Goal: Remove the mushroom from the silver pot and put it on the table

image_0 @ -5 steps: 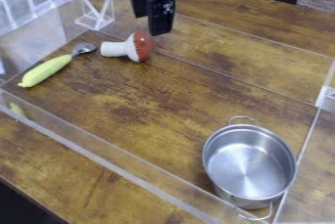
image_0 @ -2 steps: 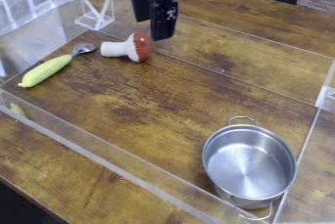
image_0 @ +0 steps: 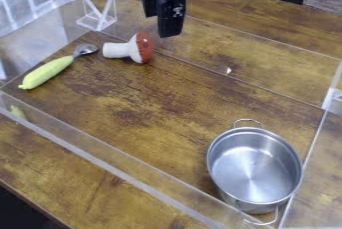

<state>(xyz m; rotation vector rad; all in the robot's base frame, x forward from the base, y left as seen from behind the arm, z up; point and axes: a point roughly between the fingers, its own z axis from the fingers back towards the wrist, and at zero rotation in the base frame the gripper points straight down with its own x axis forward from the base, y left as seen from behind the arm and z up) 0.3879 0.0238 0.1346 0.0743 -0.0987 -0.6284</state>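
The mushroom (image_0: 132,48) lies on its side on the table (image_0: 160,103) at the back left, red-brown cap toward the right, white stem toward the left. My gripper (image_0: 167,25) hangs just above and to the right of it, open, with nothing between its black fingers. It does not touch the mushroom. At the front right stands the silver pot (image_0: 254,166), upright and with nothing inside.
A utensil with a yellow-green handle lies at the left edge, its small silver head toward the mushroom. Clear acrylic walls (image_0: 120,168) ring the work area. A clear stand (image_0: 96,13) sits at the back left.
The gripper has risen a little and shifted slightly to the right, away from the mushroom. The mushroom, pot and utensil have not moved.
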